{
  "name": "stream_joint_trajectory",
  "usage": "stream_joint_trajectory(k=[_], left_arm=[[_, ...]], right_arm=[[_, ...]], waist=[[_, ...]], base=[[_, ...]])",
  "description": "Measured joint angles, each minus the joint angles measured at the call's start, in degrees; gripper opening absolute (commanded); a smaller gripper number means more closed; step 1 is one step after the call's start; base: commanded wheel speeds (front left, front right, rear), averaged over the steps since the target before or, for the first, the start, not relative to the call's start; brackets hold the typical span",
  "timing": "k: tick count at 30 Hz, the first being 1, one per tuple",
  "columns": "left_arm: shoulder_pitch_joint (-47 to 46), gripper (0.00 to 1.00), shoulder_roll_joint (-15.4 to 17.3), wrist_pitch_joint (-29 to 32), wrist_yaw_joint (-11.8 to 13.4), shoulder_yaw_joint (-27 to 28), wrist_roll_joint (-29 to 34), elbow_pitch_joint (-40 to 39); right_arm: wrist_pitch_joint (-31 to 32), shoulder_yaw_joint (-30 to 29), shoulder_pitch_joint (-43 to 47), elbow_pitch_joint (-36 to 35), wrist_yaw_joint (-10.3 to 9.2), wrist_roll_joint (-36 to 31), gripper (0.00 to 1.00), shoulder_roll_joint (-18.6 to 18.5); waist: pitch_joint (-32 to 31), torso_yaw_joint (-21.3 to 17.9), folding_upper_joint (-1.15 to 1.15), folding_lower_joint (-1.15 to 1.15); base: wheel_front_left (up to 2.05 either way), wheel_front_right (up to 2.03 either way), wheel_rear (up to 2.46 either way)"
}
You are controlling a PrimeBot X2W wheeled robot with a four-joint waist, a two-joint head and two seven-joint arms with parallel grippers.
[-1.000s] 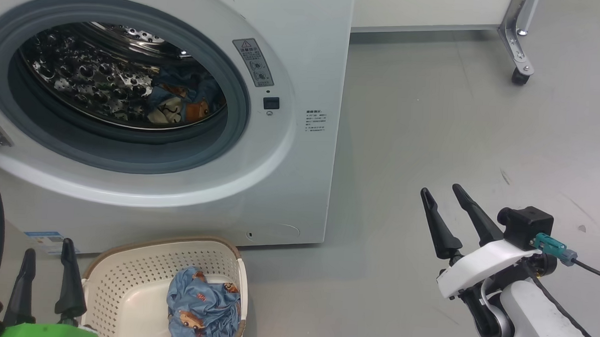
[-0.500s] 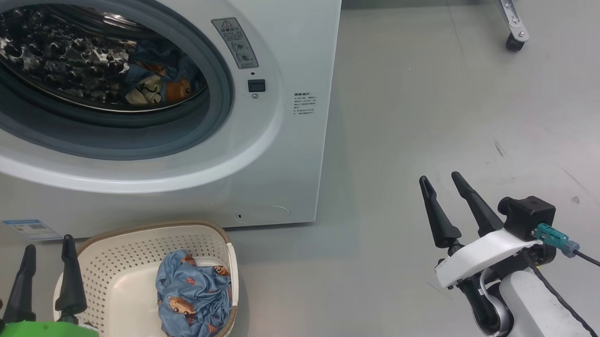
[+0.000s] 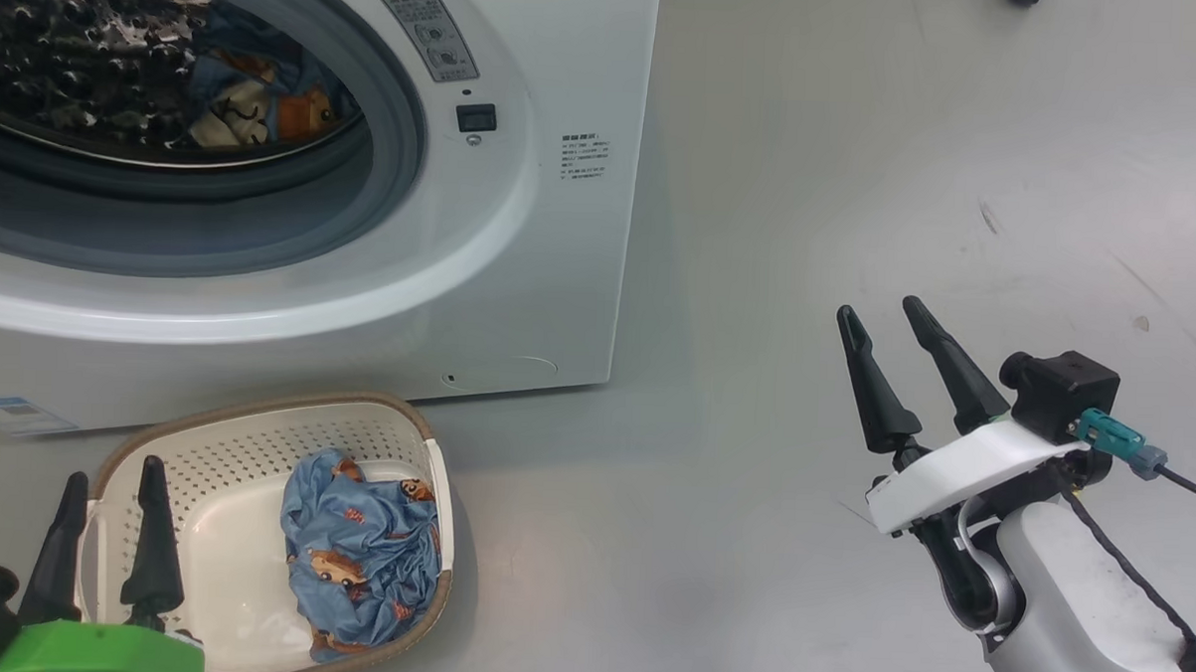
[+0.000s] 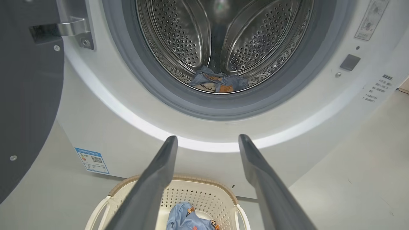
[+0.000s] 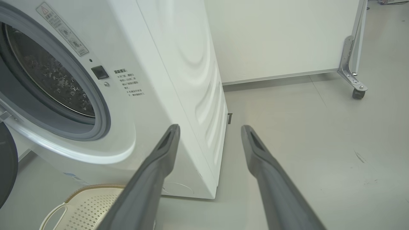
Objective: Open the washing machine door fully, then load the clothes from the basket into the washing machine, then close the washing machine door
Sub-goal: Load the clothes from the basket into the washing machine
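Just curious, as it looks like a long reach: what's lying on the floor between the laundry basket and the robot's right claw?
In the head view, just bare grey floor lies between the basket and the open right gripper.

- Light was bright, even and diffuse, from overhead; no hard shadows
- Soft shadow fell on the floor (image 3: 862, 186) just right of the washing machine (image 3: 560, 275) and along the right side of the basket (image 3: 256, 453)
- White glare band ran along the lower curve of the machine's front ring in head and left wrist views
- Drum (image 4: 223, 41) steel threw many specular spots; its back was dark
- Both wrist views showed wide-angle bending: machine edges bowed and leaned
- Fingers (image 4: 150, 185) of the left gripper (image 4: 207, 140) and those of the right gripper (image 5: 209, 129) were soft, too close to the lens
- Head view was sharp mid-frame; small label text was unreadable
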Motion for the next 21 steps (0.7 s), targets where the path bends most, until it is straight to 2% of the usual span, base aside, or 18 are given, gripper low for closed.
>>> stream_joint_trajectory(k=[21], left_arm=[[-7.9,1.0,2.6,3.6,-1.0,-1.2,-0.2,5.9]], right_arm=[[0.0,-0.2,-6.6,-1.9,0.0,-1.2,1.0,1.3]], waist=[[12.1,-2.6,0.0,0.01]], base=[[0.0,0.0,0.0]])
